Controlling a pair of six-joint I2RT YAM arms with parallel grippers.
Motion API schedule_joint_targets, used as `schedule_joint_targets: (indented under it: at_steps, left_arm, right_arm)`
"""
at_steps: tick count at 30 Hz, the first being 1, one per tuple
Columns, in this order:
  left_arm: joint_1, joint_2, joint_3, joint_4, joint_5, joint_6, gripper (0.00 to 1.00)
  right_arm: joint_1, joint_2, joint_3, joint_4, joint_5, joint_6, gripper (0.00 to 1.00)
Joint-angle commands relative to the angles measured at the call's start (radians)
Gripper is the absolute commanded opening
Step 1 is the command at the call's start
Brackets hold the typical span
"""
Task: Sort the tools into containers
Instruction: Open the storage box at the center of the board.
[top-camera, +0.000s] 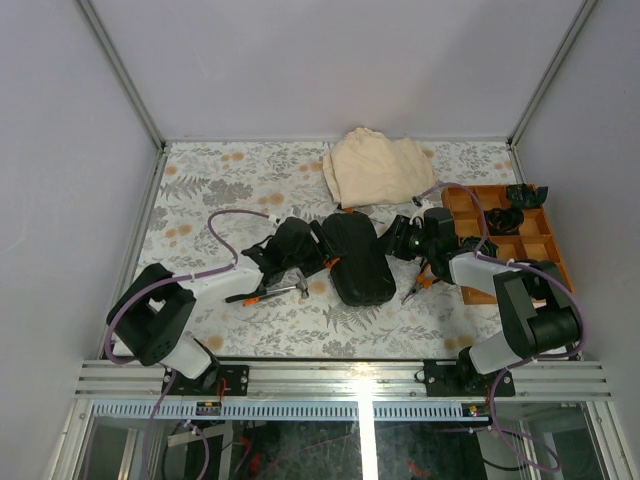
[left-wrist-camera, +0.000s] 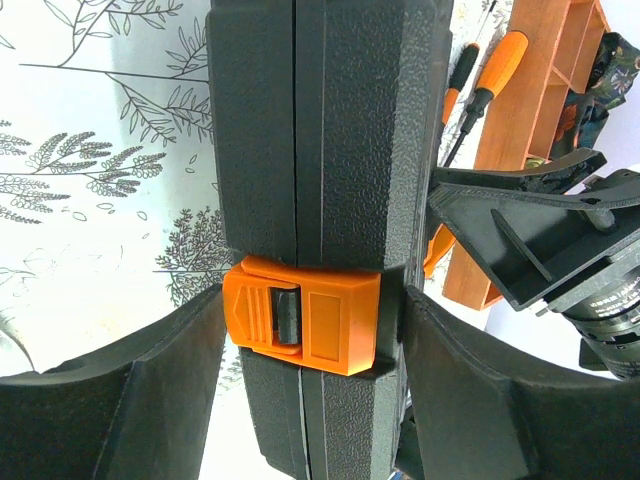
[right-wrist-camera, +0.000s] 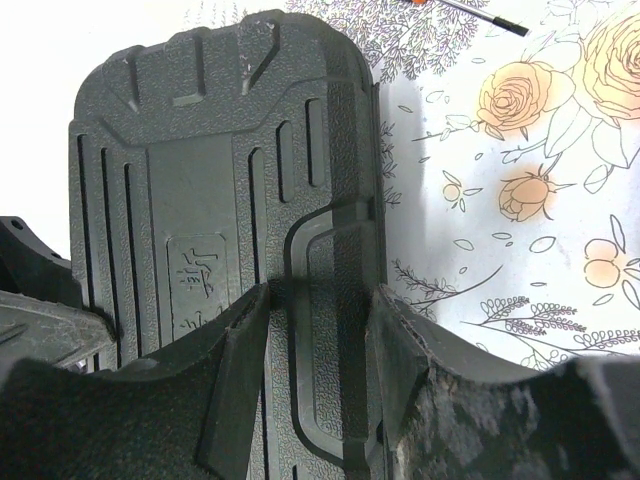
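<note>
The closed tool case (top-camera: 352, 262) lies at the centre of the top view. It is clamped across its orange latch (left-wrist-camera: 300, 325) by the left gripper (left-wrist-camera: 310, 312), and its far moulded edge is pinched by the right gripper (right-wrist-camera: 320, 300). If the latch is forced unevenly, the case could be twisted and dragged onto the tools (top-camera: 268, 292) at its lower left.

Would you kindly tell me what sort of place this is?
Probably a lab robot cell, not a workshop: plain panel walls on an aluminium frame enclose a floral-covered table, and the left arm and right arm bolt onto a rail.
</note>
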Motion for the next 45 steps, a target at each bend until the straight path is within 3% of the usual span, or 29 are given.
schedule_joint_targets:
  at_steps: [1,26,38,42,45]
  left_arm:
    - [-0.01,-0.017,-0.036,-0.09,-0.026,0.063,0.59]
    - [-0.011,-0.037,-0.076,-0.115,-0.039,0.06,0.59]
    - [-0.009,-0.077,-0.161,-0.03,-0.042,0.015,0.51]
    - [-0.009,-0.101,-0.194,0.037,-0.027,0.008,0.55]
    - [-0.009,-0.129,-0.224,0.093,-0.022,0.006,0.64]
  right_arm:
    - [0.006,0.024,-0.045,-0.209,0.103,-0.083,0.5]
    - [0.006,0.013,-0.045,-0.217,0.114,-0.086,0.5]
    - [0.006,0.015,-0.046,-0.213,0.112,-0.086,0.51]
    - [0.005,0.016,-0.05,-0.213,0.113,-0.088,0.5]
    - [0.006,0.018,-0.05,-0.212,0.111,-0.088,0.5]
